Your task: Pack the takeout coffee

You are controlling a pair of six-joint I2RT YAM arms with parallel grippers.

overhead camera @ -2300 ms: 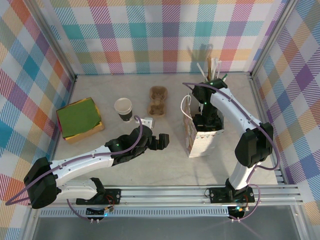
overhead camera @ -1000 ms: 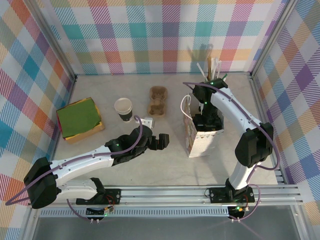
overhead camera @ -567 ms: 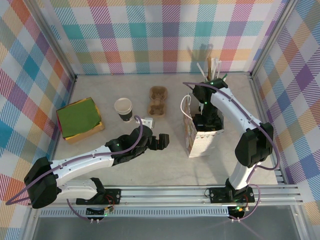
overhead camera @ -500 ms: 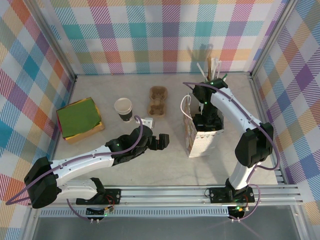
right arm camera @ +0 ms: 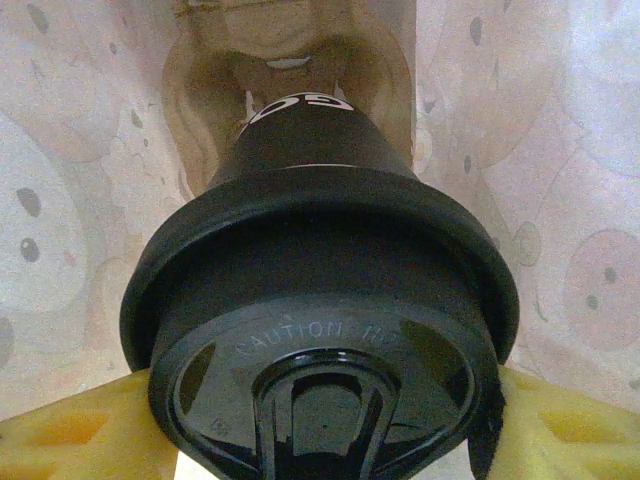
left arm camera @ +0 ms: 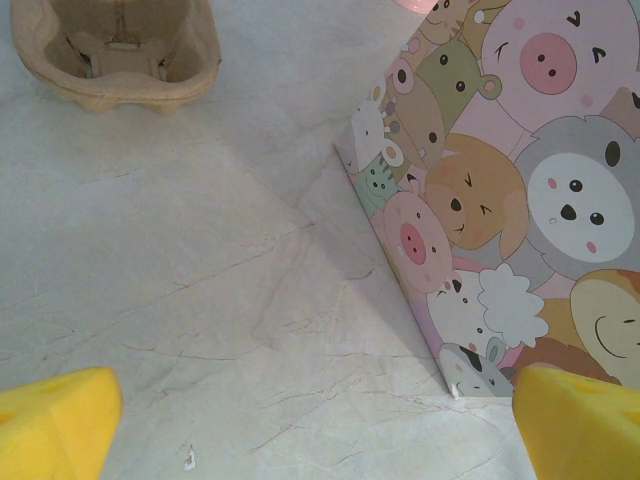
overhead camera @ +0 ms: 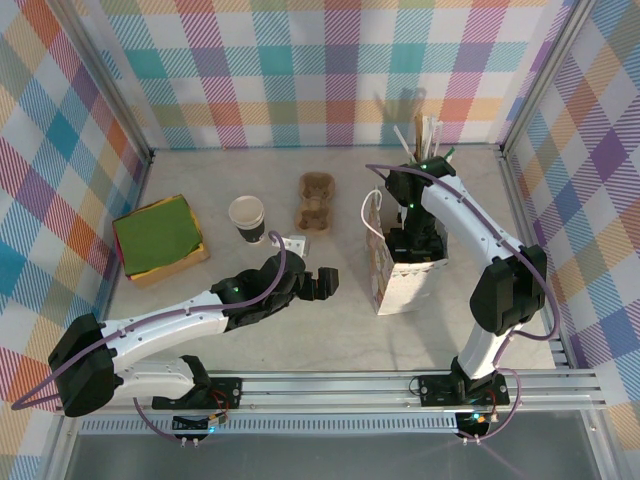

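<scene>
The takeout coffee [right arm camera: 318, 300], a dark cup under a round black lid, hangs inside the white paper bag [overhead camera: 405, 282] between the bag's pale inner walls [right arm camera: 90, 150]. My right gripper [right arm camera: 320, 432] is shut on it, and its yellow fingers [right arm camera: 70, 432] press the lid's rim from both sides. From above, the right gripper [overhead camera: 408, 243] reaches down into the bag's open top. My left gripper [overhead camera: 328, 283] stands open and empty just left of the bag, whose cartoon-animal side [left arm camera: 500, 220] faces it. Its yellow pads [left arm camera: 50, 425] are far apart over bare table.
A tan pulp holder [right arm camera: 290, 40] lies at the bag's bottom under the cup. On the table are a lidless cup [overhead camera: 246, 216], a pulp cup carrier [overhead camera: 317, 200], a green and yellow napkin stack [overhead camera: 158, 238] and a straw holder [overhead camera: 420, 135] at the back.
</scene>
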